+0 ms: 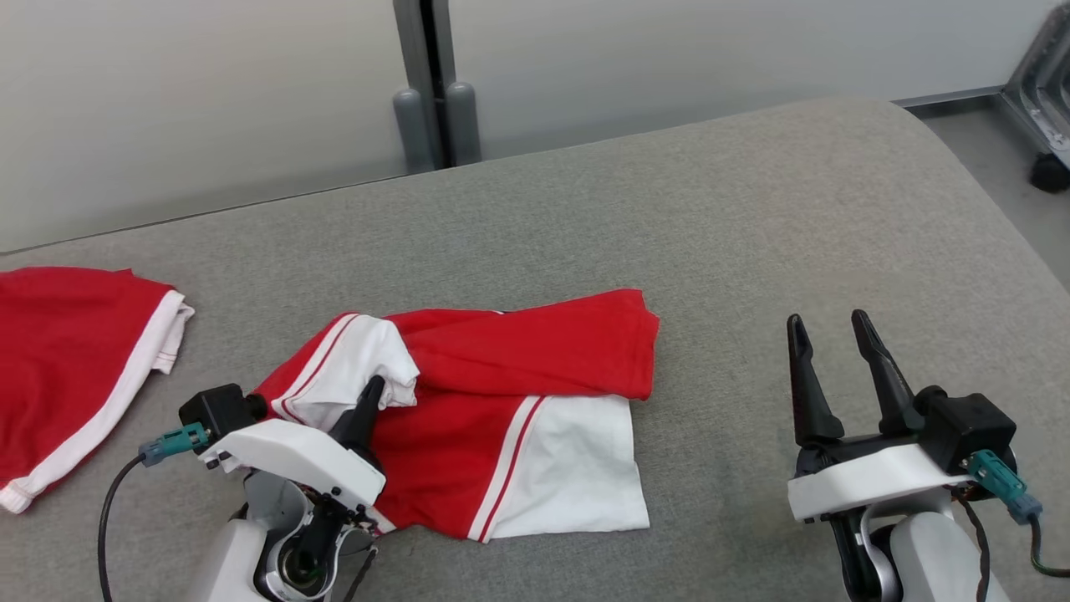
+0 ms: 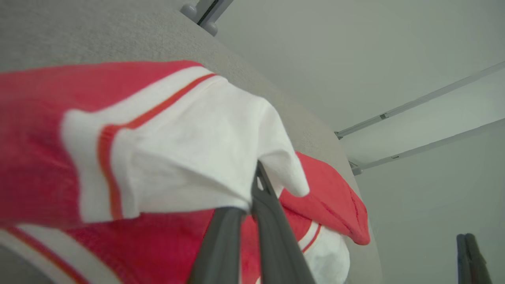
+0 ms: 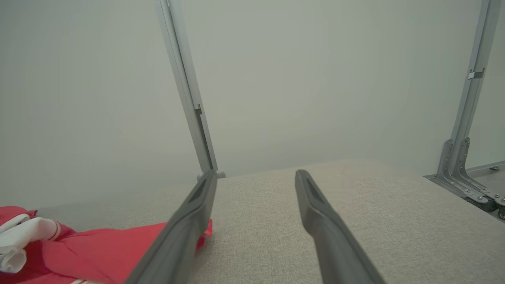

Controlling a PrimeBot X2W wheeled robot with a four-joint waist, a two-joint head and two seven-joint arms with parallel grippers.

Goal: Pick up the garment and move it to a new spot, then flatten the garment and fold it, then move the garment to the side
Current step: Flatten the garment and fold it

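Slippage likely: left tool (image 1: 374, 389) pinching only a thin edge of white sleeve (image 1: 355, 364) of crumpled red-and-white shirt (image 1: 518, 368), lying just right of it on bench (image 1: 752, 209). Right tool (image 1: 827, 322) spread, empty, well apart rightward. May lift lopsided, bunch further.

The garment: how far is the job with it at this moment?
Done: nothing finished shows; the garment lies crumpled on the grey surface. In hand: the left fingers are shut on a white fold of it, the start of the pick-up; the right fingers stand open, apart from it. Left: lifting, moving, flattening, folding and setting it aside.
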